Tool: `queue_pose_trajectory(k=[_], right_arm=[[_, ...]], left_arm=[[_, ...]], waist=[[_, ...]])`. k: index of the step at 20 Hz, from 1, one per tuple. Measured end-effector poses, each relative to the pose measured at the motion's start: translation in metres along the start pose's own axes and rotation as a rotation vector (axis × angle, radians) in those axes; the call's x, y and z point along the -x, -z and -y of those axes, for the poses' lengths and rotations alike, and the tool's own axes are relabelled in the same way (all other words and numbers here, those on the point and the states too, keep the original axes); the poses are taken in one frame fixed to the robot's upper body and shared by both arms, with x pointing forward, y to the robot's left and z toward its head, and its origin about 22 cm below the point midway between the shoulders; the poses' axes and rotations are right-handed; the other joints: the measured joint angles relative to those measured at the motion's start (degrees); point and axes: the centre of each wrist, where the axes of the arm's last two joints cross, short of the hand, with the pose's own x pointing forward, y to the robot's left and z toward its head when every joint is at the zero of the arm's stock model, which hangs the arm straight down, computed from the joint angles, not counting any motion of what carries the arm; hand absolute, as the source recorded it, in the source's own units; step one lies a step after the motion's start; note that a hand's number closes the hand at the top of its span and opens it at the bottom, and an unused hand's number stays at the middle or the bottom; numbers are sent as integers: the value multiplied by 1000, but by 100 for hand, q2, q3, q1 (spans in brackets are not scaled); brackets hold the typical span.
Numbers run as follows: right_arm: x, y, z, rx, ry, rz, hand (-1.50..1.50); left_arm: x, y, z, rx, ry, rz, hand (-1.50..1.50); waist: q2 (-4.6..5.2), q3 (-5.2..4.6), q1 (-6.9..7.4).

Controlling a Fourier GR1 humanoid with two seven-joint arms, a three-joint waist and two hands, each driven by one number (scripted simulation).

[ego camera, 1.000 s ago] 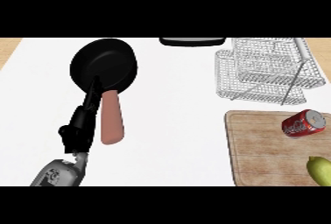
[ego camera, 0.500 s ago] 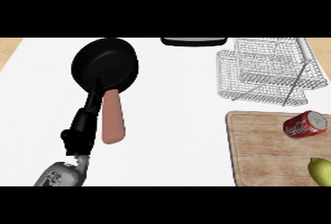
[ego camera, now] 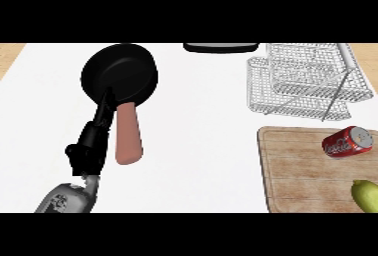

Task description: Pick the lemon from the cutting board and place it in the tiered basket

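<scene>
The lemon [ego camera: 365, 195] lies at the near right corner of the cutting board [ego camera: 295, 170], half cut off by the view's right edge, yellow-green and untouched; a red soda can [ego camera: 347, 142] stands upright further up the same board, well apart from the lemon; beyond the board stands the wire tiered basket [ego camera: 306, 80], its trays empty as far as I can see. The only hand in view is the left hand [ego camera: 92, 137], far over on the other side of the counter; its fingers point up along the handle [ego camera: 127, 135] of a black frying pan [ego camera: 119, 77] and look straight and released, grasping nothing that I can make out. The right hand does not show at all.

I'd judge the step in hand to be the reach for the lemon, barely begun. To do it well, the nearer hand should come in from the lower right, fingers spread, and settle over the lemon's middle rather than its tip, since a rounded fruit will likely roll away; it should keep clear of the can, which could tip over; then lift high enough to clear the basket's wire rim before lowering into a tray.

Counting: one lemon; one can; one board; one basket with two tiers showing; one pan; one hand visible; one dark object [ego camera: 220, 47] at the far edge, too cropped to name.
</scene>
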Motion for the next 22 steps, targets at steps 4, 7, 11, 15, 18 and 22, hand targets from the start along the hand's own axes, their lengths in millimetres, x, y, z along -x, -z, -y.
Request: queue_pose_trajectory(k=[4, 7, 11, 15, 18, 22], right_arm=[[0, 3, -10, -20, 6, 13, -150], [0, 5, -11, -30, -2, 21, -150], [-2, 12, -20, -47, -3, 33, -150], [0, 22, -25, -56, -9, 44, -150], [0, 27, -32, -60, -6, 49, -150], [-1, 32, -41, -64, 4, 54, -150]], left_arm=[[-2, 1, -1, 0, 0, 0, 0], [-2, 2, 4, 1, -3, 0, 0], [-1, -1, 2, 8, -2, -1, 0], [-5, 1, 6, 7, 1, 1, 0], [-3, -1, 7, 6, 2, 4, 0], [-3, 2, 0, 2, 3, 5, 0]], waist=[[3, -1, 0], [4, -3, -19], [5, -5, -5], [7, -6, 1], [7, -7, 0], [7, -8, -3]])
